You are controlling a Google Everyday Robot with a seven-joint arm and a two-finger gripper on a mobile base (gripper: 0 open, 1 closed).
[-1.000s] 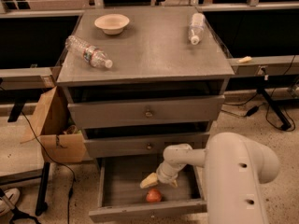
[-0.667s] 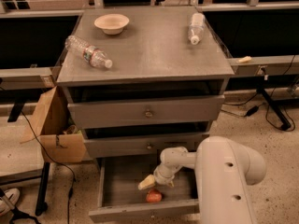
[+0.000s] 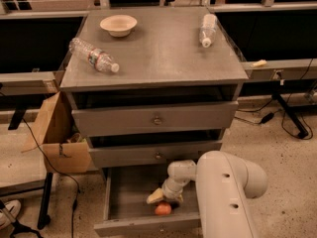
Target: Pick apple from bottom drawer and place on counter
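Observation:
The bottom drawer (image 3: 130,226) stands pulled open under the grey cabinet. The small orange-red apple (image 3: 163,209) lies inside it near the front panel. My gripper (image 3: 161,198) reaches down into the drawer, its pale fingertips (image 3: 154,197) just above and behind the apple. The white arm (image 3: 224,192) fills the lower right and hides the drawer's right part. The counter (image 3: 158,48) is the flat grey top of the cabinet.
On the counter are a beige bowl (image 3: 118,24), a plastic water bottle (image 3: 93,55) lying at the left and a second bottle (image 3: 208,29) at the right. The two upper drawers (image 3: 156,119) are slightly ajar. A cardboard box (image 3: 55,135) stands left of the cabinet.
The arm has swung left and lower, bringing the gripper further down into the drawer and closer to the apple. The apple has not moved.

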